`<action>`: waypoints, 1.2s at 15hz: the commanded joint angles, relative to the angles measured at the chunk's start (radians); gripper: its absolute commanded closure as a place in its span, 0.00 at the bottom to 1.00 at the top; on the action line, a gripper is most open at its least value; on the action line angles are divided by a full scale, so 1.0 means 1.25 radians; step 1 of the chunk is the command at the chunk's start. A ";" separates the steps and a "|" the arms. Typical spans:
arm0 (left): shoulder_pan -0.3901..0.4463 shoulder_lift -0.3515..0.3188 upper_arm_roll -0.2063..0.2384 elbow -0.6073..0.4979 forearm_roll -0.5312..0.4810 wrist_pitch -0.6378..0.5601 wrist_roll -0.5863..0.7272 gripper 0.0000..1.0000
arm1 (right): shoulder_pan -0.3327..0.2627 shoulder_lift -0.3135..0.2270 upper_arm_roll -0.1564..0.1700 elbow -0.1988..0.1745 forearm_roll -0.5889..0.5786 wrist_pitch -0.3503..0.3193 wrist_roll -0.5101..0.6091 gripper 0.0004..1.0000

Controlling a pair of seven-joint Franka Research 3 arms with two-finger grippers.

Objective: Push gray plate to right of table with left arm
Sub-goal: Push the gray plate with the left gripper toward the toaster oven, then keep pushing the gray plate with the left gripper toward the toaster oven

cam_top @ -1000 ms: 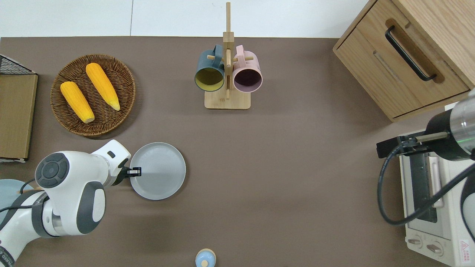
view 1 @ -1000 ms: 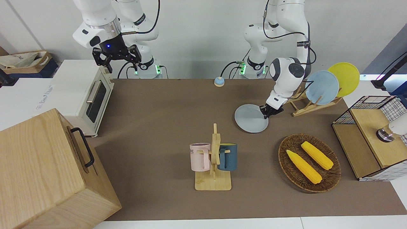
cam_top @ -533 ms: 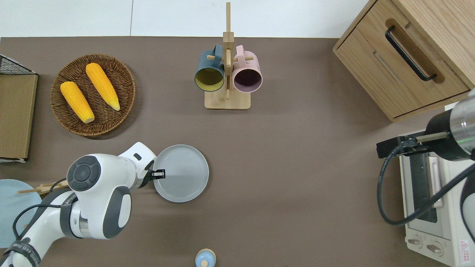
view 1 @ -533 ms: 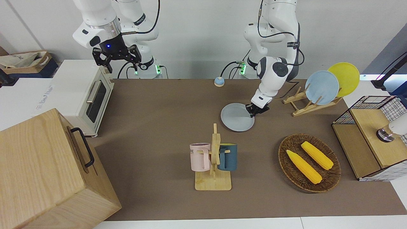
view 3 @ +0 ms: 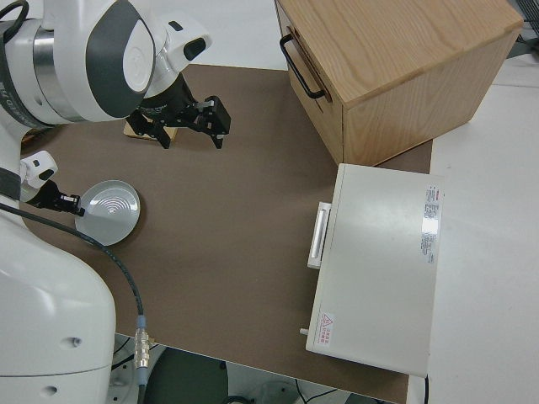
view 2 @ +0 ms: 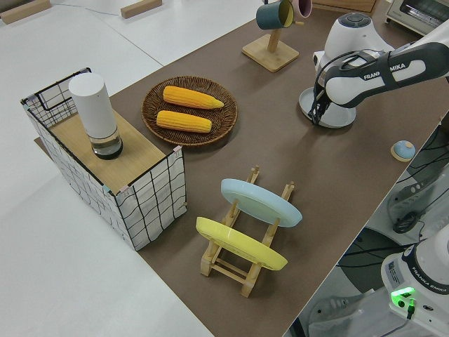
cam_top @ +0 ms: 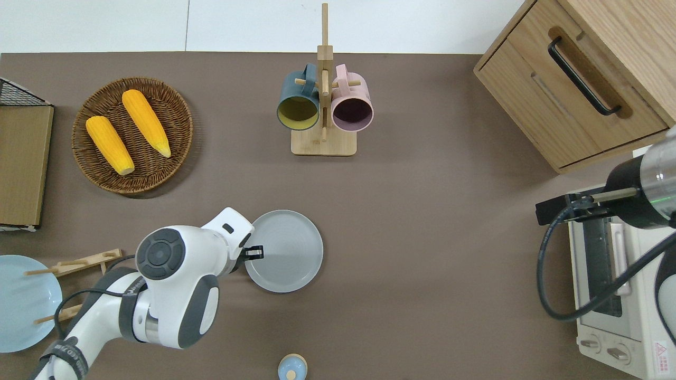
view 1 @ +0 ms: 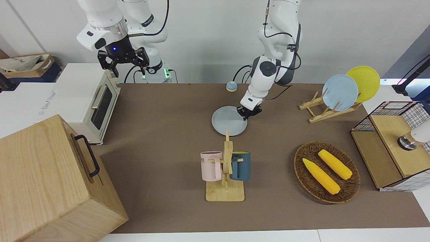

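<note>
The left hand is down at the rim of the gray plate, on the edge toward the left arm's end of the counter; its fingers are together. The plate lies flat mid-counter, nearer to the robots than the mug stand. The right hand, parked, has its fingers spread and holds nothing.

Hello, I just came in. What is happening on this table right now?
The left gripper is low at the rim of the gray plate, moving it across the table toward the right arm's end. The plate lies flat near the middle, nearer to the robots than the mug stand. The right arm is parked.
</note>
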 commanded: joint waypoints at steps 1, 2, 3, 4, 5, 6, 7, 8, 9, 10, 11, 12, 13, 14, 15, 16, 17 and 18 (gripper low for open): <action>-0.074 0.074 -0.010 0.084 -0.006 0.010 -0.119 1.00 | -0.009 -0.006 0.003 0.000 0.006 -0.010 -0.002 0.02; -0.094 0.094 -0.018 0.108 -0.005 0.010 -0.155 1.00 | -0.009 -0.006 0.003 0.001 0.006 -0.010 -0.001 0.02; -0.116 0.117 -0.021 0.136 -0.005 0.011 -0.193 1.00 | -0.009 -0.006 0.004 0.000 0.006 -0.010 -0.002 0.02; -0.136 0.136 -0.021 0.164 -0.003 0.011 -0.226 1.00 | -0.009 -0.006 0.004 0.000 0.006 -0.010 -0.001 0.02; -0.167 0.164 -0.021 0.196 0.002 0.011 -0.268 1.00 | -0.009 -0.006 0.004 0.000 0.006 -0.010 -0.002 0.02; -0.184 0.181 -0.021 0.217 0.004 0.011 -0.290 1.00 | -0.009 -0.006 0.004 0.000 0.006 -0.010 -0.002 0.02; -0.199 0.193 -0.021 0.236 0.005 0.011 -0.308 1.00 | -0.009 -0.006 0.004 0.000 0.006 -0.010 -0.002 0.02; -0.216 0.203 -0.021 0.254 0.005 0.011 -0.329 1.00 | -0.009 -0.006 0.004 0.000 0.006 -0.010 -0.002 0.02; -0.232 0.215 -0.021 0.276 0.005 0.011 -0.355 1.00 | -0.009 -0.006 0.004 0.000 0.006 -0.010 -0.002 0.02; -0.247 0.229 -0.021 0.302 0.006 0.010 -0.380 1.00 | -0.009 -0.006 0.003 0.000 0.008 -0.010 -0.002 0.02; -0.263 0.245 -0.020 0.328 0.009 0.010 -0.404 1.00 | -0.009 -0.006 0.004 0.000 0.006 -0.010 -0.002 0.02; -0.283 0.267 -0.020 0.364 0.010 0.010 -0.429 1.00 | -0.009 -0.006 0.003 0.000 0.006 -0.010 -0.002 0.02; -0.305 0.280 -0.019 0.372 0.009 0.010 -0.440 1.00 | -0.009 -0.006 0.004 0.001 0.006 -0.010 -0.002 0.02; -0.311 0.283 -0.019 0.376 0.014 0.012 -0.442 1.00 | -0.009 -0.006 0.003 0.000 0.006 -0.010 -0.001 0.02; -0.311 0.290 -0.020 0.379 0.022 0.013 -0.446 1.00 | -0.009 -0.006 0.004 0.000 0.006 -0.010 -0.002 0.02; -0.312 0.293 -0.020 0.382 0.032 0.013 -0.461 1.00 | -0.009 -0.006 0.003 0.000 0.006 -0.010 -0.002 0.02; -0.318 0.299 -0.021 0.392 0.040 0.013 -0.471 1.00 | -0.009 -0.006 0.003 0.001 0.006 -0.010 -0.002 0.02; -0.320 0.310 -0.021 0.411 0.041 0.013 -0.474 0.92 | -0.009 -0.006 0.004 0.000 0.006 -0.010 -0.001 0.02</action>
